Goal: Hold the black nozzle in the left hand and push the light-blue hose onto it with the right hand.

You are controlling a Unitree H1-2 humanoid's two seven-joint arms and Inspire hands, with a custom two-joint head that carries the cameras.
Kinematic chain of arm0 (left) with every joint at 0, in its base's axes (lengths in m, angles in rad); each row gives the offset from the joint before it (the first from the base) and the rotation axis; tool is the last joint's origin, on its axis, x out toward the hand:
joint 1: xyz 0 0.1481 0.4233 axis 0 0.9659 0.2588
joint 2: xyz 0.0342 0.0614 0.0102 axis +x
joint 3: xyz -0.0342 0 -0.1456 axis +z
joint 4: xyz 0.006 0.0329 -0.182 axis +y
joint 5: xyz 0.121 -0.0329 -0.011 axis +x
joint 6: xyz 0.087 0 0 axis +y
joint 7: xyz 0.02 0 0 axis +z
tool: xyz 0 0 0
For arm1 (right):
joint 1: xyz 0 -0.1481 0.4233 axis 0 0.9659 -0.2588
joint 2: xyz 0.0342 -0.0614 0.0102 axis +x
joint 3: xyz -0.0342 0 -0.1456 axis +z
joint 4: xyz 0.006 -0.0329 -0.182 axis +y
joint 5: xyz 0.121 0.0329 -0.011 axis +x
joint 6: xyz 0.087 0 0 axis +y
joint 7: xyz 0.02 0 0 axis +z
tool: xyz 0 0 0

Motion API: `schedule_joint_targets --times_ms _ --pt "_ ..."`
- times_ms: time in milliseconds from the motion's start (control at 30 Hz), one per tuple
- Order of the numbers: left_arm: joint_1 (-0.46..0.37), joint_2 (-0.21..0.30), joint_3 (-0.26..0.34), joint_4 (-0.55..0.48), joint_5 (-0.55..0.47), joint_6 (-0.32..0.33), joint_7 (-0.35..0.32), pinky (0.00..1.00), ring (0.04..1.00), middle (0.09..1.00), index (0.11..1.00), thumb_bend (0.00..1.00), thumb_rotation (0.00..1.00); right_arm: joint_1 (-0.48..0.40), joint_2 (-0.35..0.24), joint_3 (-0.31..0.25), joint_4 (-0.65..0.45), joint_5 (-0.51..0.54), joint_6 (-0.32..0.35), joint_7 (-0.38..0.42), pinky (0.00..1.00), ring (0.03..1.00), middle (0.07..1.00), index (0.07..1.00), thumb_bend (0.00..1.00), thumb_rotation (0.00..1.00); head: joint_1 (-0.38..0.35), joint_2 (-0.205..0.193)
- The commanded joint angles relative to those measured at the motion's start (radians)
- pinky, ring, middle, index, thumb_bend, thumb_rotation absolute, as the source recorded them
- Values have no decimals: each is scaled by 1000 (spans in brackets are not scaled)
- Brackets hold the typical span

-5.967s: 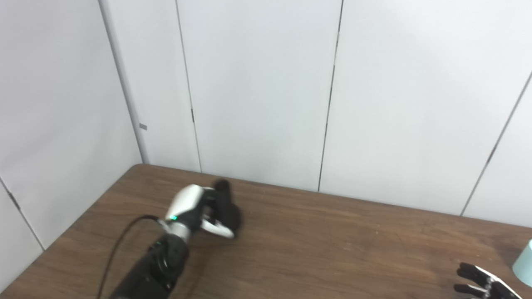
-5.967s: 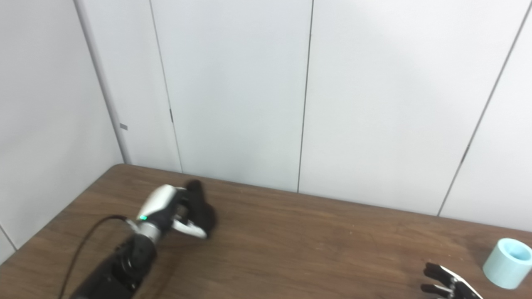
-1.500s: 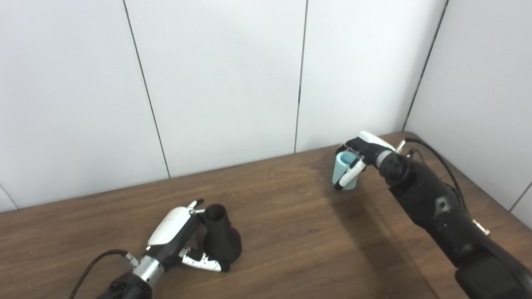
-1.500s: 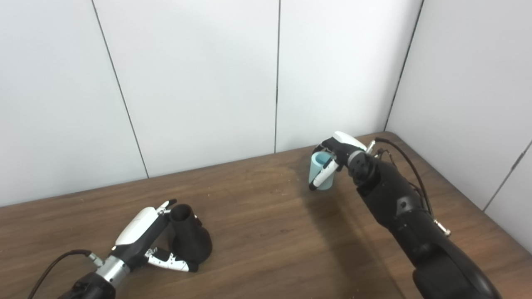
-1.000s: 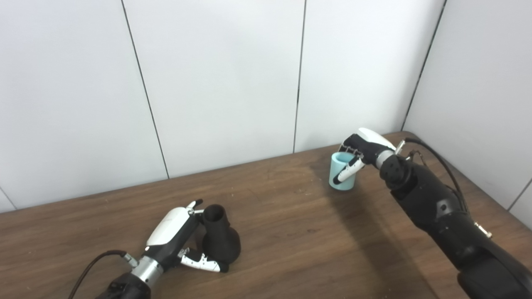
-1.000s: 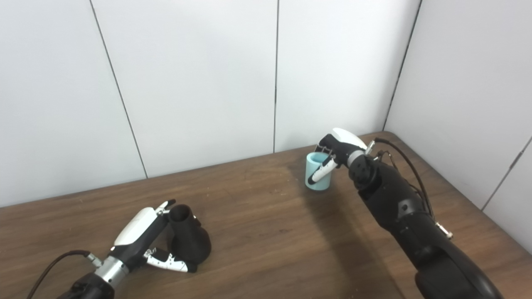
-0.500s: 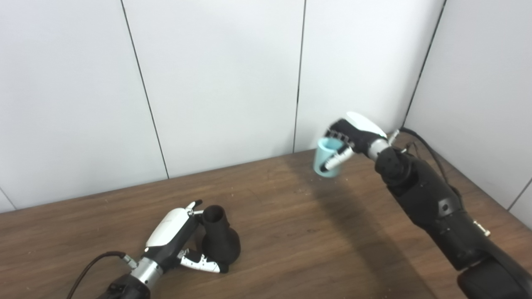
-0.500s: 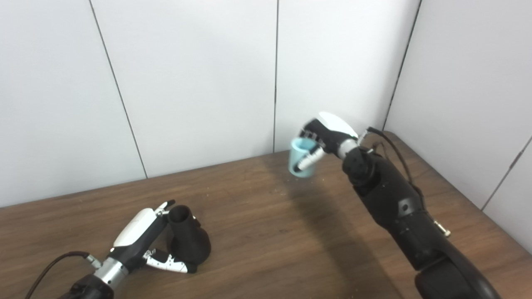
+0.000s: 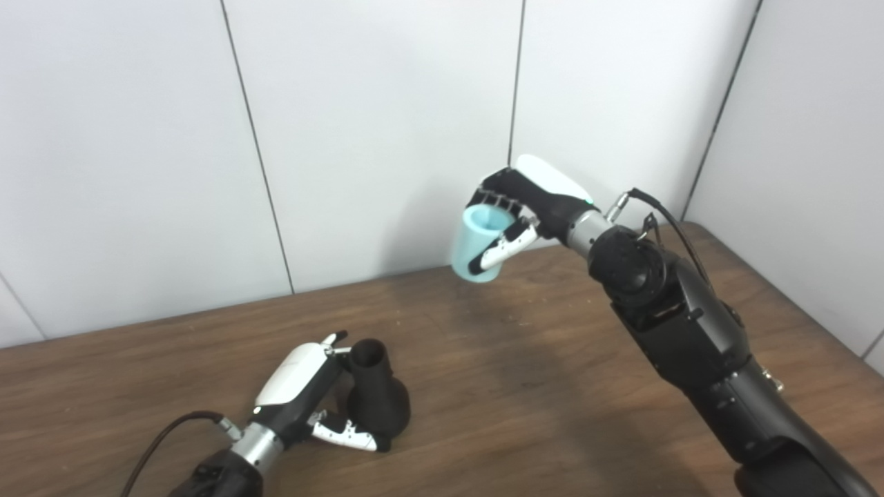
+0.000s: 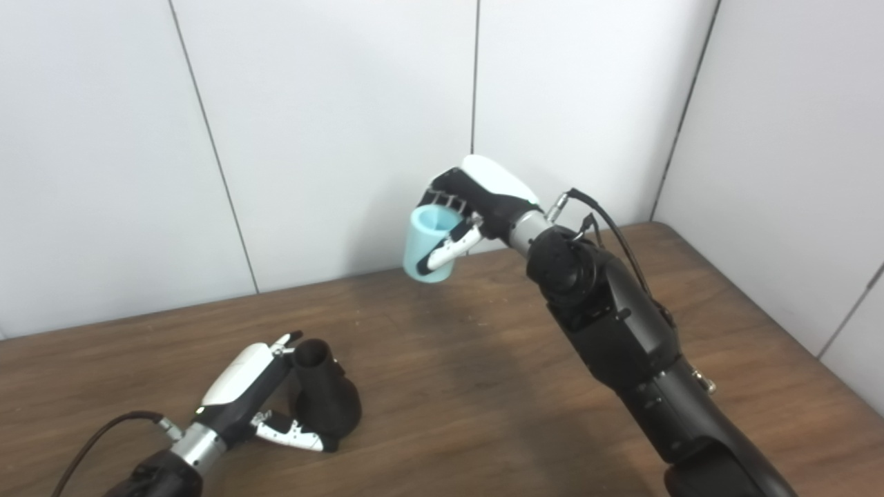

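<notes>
Left eye view: light-blue hose [image 9: 478, 245], a short open-ended sleeve, sits upper centre of frame, clear of the table [image 9: 525, 386], tilted with its mouth up. Right hand [image 9: 525, 207] has fingers and thumb clamped around its wall. It appears light and fairly stiff; a mid-wall hold leaves both open ends free.

Right eye view: black nozzle [image 10: 321, 397] stands at lower left on the table, narrow neck up, broad base down. Left hand [image 10: 248, 397] is wrapped on it, fingers [image 10: 293, 435] curled round the base. Smooth and possibly slippery; holding low leaves the neck exposed for the hose. The two parts are well apart.
</notes>
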Motion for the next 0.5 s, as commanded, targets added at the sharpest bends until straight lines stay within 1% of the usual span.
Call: schedule_joint_targets --times_ms 0,33,67,100,167,233,300,333,467 --pt "86 28 -63 61 102 122 -121 1000 589 471 495 525 0 -69 -9 -5 -62 18 2 30 396 453 490 481 520 0 21 6" --pt "84 24 -65 60 105 125 -120 1000 591 470 495 525 0 -72 0 -1 -80 27 10 46 395 451 489 485 520 0 38 11" --pt "83 22 -66 59 106 127 -118 1000 593 469 495 525 0 -74 7 1 -91 33 16 56 388 448 484 488 520 0 38 11" --pt "83 18 -68 55 107 129 -117 1000 594 469 495 525 0 -75 16 9 -108 32 24 67 386 446 484 490 520 0 58 14" --pt "82 12 -71 51 108 135 -114 1000 596 467 497 525 0 -74 25 23 -130 18 29 80 382 441 488 494 519 0 78 20" --pt "83 5 -74 48 111 141 -109 1000 596 464 499 525 0 -71 30 40 -146 -2 15 83 380 437 492 496 519 0 98 26" --pt "84 2 -75 47 114 144 -106 1000 595 463 501 525 0 -69 33 49 -152 -12 7 83 377 432 495 498 519 0 98 26" --pt "84 0 -75 47 115 144 -104 1000 595 463 501 525 0 -69 35 54 -153 -15 3 84 377 431 496 498 518 0 112 31" --pt "84 -9 -73 42 118 152 -100 1000 601 473 495 525 0 -61 50 58 -157 9 -9 96 372 425 495 503 518 0 135 43"
